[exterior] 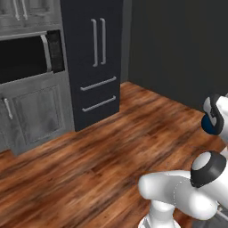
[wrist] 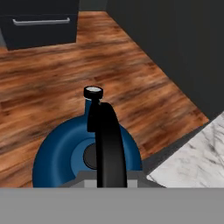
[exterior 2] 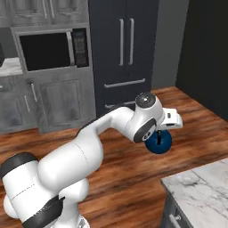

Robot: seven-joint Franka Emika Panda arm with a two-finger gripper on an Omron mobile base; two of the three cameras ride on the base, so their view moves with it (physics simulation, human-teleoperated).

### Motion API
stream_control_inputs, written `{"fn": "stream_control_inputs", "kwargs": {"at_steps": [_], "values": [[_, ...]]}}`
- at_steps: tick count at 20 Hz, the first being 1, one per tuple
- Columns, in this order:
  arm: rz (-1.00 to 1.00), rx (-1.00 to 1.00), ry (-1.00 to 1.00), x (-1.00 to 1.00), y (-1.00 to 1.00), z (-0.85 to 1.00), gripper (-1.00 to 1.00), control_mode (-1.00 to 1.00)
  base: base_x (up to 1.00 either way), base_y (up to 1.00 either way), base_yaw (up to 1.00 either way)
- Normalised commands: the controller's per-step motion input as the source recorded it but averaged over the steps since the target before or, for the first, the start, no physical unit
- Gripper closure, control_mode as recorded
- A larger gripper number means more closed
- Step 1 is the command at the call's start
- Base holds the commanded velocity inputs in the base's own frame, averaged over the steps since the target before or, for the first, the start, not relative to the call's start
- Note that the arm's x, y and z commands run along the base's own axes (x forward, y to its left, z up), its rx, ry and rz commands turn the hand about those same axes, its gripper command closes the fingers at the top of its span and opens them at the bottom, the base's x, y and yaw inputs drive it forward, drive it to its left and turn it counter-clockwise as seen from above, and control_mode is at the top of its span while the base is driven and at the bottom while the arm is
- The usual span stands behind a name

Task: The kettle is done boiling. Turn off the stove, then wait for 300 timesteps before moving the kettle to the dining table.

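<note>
Partly hidden, the pincer (exterior 2: 159,133) carries the kettle (exterior 2: 159,142).

Kettle (exterior 2: 159,142) above floor (exterior 2: 133,169), beside dining table (exterior 2: 200,187)

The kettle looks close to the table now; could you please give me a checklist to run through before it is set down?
1. Kettle hangs from the pincer by its handle: ok.
2. Kettle level, spout upright: ok.
3. Kettle above the marble table: not ok, it is over the wood floor.
4. Kettle higher than the tabletop: cannot tell.
5. Visible table corner bare: ok.
6. Pincer grip firm: cannot tell.
</note>
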Motion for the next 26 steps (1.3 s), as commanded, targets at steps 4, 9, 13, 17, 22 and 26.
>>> {"fn": "stream_control_inputs", "kwargs": {"at_steps": [4, 9, 13, 17, 22, 26], "values": [[0.00, 0.00, 0.00, 0.00, 0.00, 0.00, 1.00, 1.00, 0.13, 0.05, -0.38], [0.00, 0.00, 0.00, 0.00, 0.00, 0.00, 1.00, 1.00, 0.13, 0.11, -0.39], [0.00, 0.00, 0.00, 0.00, 0.00, 0.00, 1.00, 1.00, 0.14, 0.24, -0.39], [0.00, 0.00, 0.00, 0.00, 0.00, 0.00, 1.00, 1.00, 0.19, 0.32, -0.35], [0.00, 0.00, 0.00, 0.00, 0.00, 0.00, 1.00, 1.00, 0.25, 0.45, -0.34], [0.00, 0.00, 0.00, 0.00, 0.00, 0.00, 1.00, 1.00, 0.26, 0.55, -0.34]]}}
